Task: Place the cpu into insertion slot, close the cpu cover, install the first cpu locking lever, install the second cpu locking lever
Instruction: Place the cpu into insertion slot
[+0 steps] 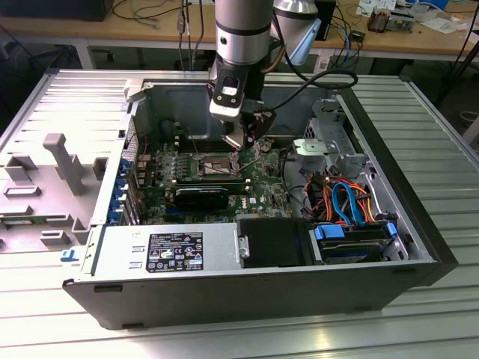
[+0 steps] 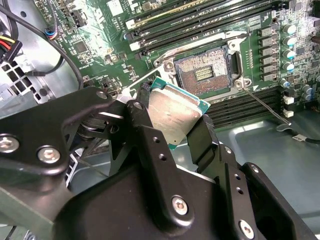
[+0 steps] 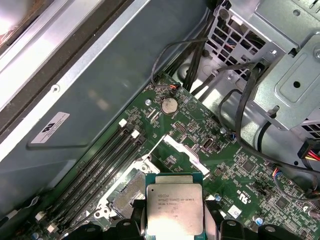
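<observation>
The exterior view is lit brightly and evenly from above. A pale sheen is laid across the ribbed table (image 1: 426, 127), and highlights are thrown off the arm (image 1: 241, 30). The inside of the case (image 1: 224, 295) is left darker than the table, the motherboard (image 1: 262, 179) being dimmest. In the second wrist view, glare is caught on the top of the cpu (image 2: 172, 117) and on the rim of the slot (image 2: 205, 75), while the black hand (image 2: 172, 122) is kept dull. In the first wrist view, soft reflections are spread over the case wall, and the cpu's lid is washed pale.
</observation>
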